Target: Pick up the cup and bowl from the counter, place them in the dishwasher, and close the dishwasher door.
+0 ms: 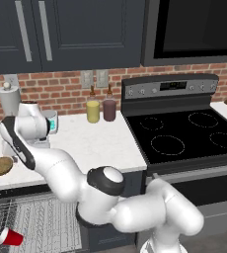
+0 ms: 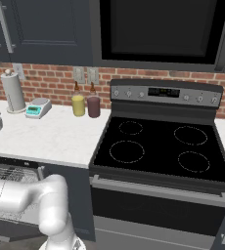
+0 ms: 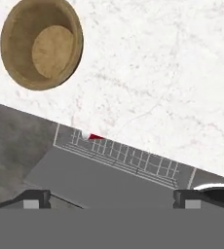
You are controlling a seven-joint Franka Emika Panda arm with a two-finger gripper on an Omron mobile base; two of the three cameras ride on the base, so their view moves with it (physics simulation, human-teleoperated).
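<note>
Now the end effector (image 3: 112, 194), fingers spread and empty, hangs over the bench (image 3: 153, 73) edge, with the bowl (image 3: 42, 44) ahead and off to its left, upright on the bench.

Bowl (image 1: 0, 166) upright on counter (image 1: 95, 143) near its left front edge, just beside the arm's dark wrist. Cup (image 1: 10, 237) lies on its side in open dishwasher (image 1: 36, 222) rack. Yellow jar (image 1: 93, 111) and maroon jar (image 1: 109, 109) at backsplash.
</note>
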